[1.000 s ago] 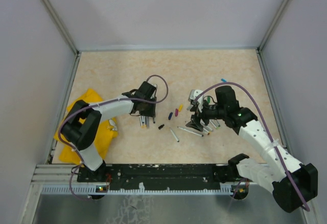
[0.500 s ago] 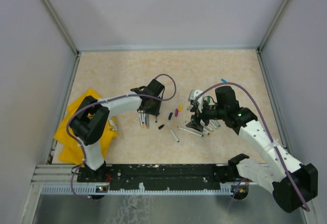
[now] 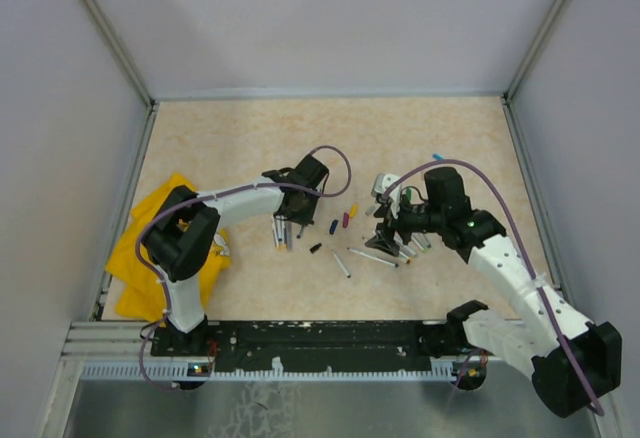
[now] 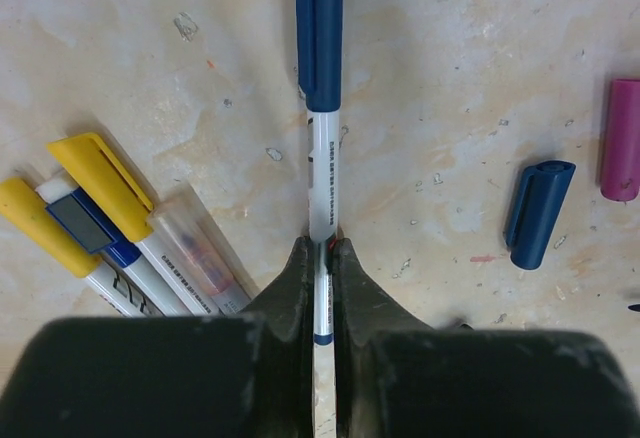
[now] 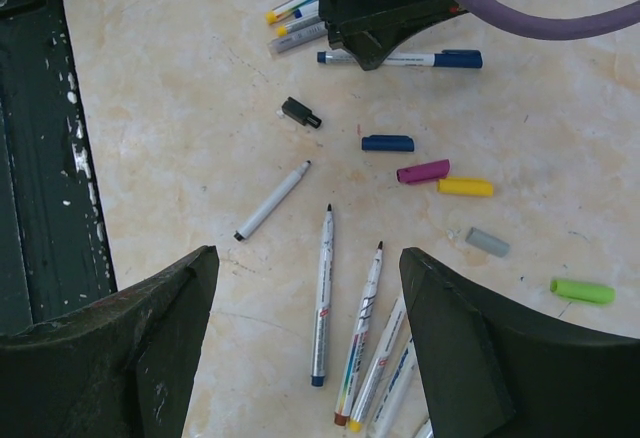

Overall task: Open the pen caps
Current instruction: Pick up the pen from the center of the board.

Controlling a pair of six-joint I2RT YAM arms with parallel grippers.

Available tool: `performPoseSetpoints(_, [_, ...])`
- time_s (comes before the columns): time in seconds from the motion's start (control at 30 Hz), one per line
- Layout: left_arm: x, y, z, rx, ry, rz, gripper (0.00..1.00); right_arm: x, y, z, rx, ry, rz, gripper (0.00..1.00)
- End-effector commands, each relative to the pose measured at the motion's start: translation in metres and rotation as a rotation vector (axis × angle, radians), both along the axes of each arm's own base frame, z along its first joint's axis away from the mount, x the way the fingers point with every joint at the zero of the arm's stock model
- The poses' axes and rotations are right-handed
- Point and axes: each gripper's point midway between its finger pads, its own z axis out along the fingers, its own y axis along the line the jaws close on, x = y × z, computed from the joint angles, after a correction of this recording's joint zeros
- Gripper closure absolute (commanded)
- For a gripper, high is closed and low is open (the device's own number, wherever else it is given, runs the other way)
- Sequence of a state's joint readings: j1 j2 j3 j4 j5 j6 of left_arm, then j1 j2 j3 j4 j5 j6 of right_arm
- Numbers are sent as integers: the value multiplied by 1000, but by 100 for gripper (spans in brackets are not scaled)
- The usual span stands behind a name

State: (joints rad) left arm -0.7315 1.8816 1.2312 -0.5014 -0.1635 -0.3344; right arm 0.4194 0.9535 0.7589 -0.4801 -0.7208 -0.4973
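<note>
My left tool (image 4: 320, 258) was clenched on the white barrel of a pen (image 4: 320, 188) lying on the table (image 4: 480, 58), its blue cap (image 4: 320, 33) on and pointing away from the tool. My right tool (image 5: 308, 258) hung released above uncapped pens (image 5: 322, 298); loose caps (image 5: 387, 143) in blue, magenta, yellow, grey and green lay scattered on the table nearby

Print on pens (image 4: 321, 173) illegible

Seven loose pen caps (image 5: 387, 142), roughly twelve pens (image 5: 322, 298) (some overlapping), one yellow cloth (image 3: 128, 293)
</note>
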Motion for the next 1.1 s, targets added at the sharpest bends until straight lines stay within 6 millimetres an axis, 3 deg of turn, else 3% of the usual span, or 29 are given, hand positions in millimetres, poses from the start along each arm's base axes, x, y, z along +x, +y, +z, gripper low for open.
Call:
performPoseSetpoints(0.0, [-13, 6, -20, 31, 67, -23, 98, -1, 1, 16, 42, -51, 20, 26])
performPoseSetpoints(1.07, [0, -14, 45, -265, -136, 11, 100, -7, 9, 15, 85, -10, 57, 26])
